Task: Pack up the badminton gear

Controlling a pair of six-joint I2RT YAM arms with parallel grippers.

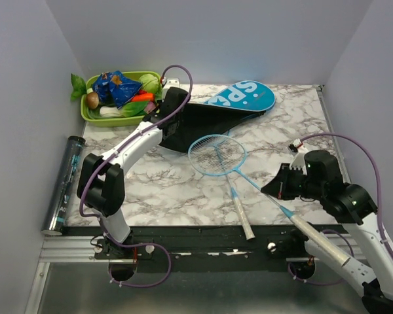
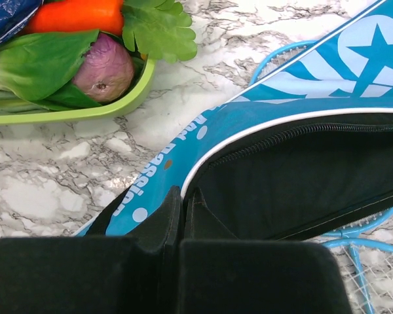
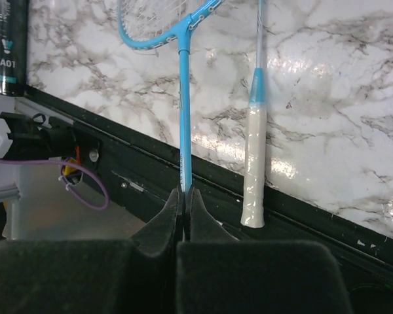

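The right hand (image 3: 183,196) is pressed together on the thin blue shaft of one racket (image 3: 183,104), pinching it partway down. That racket's head lies toward the middle of the counter (image 1: 177,190) and its handle sticks out past the near edge. The second racket (image 3: 252,170) lies flat just beside it, with its white grip near the near edge and its head overlapping the first.

The left hand (image 2: 182,196) is pinched on the black lip of the blue cover (image 2: 301,85). The cover lies toward the far edge, and its zip mouth gapes toward the rackets. The green tray (image 2: 85,111) of toy vegetables sits close by in the far left corner. The dark tube (image 1: 64,183) lies along the left edge.

The step in hand looks like loading the first racket. One hand has the cover's mouth and the other has the shaft, but nothing is inside yet. Next, the lip likely needs raising so the mouth stays wide. The racket would then go in head first, low and in line with the opening, without dragging its neighbour along.
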